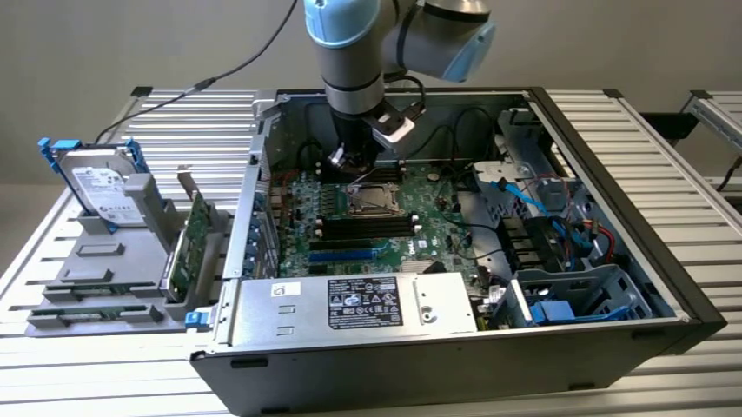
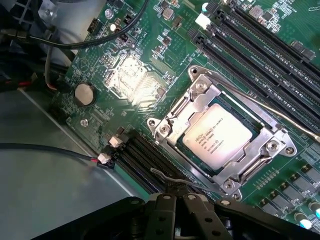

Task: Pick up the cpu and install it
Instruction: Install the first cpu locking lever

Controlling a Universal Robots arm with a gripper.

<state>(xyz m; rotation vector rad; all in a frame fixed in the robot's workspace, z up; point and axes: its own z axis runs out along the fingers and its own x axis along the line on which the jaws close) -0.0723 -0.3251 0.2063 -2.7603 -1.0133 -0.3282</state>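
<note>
Hovering above the socket, the black two-fingered gripper (image 2: 182,200) has its fingers pressed together with nothing pinched between them.

Nearest in the exterior view: grey metal power supply box with a black label (image 1: 360,304) along the front edge of the open dark tower case (image 1: 684,304). Beyond it, the green motherboard (image 1: 440,221) with its black memory slots (image 1: 365,228).

Cpu, small flat square chip with dull silver top (image 2: 217,135), lies seated in the silver metal socket frame (image 2: 272,147), at about 1 o'clock from the gripper in the wrist view. Thin wire retention lever (image 2: 172,176) lies just beside the frame, close to the fingertips.

At 9 o'clock from the case, a silver hard drive with white label (image 1: 99,187) stands in a grey holder rack (image 1: 99,278).

Judgement: pick and placement look done; step in hand is securing the chip. Locking calls for pressing the lever precisely, without dragging across the chip.
</note>
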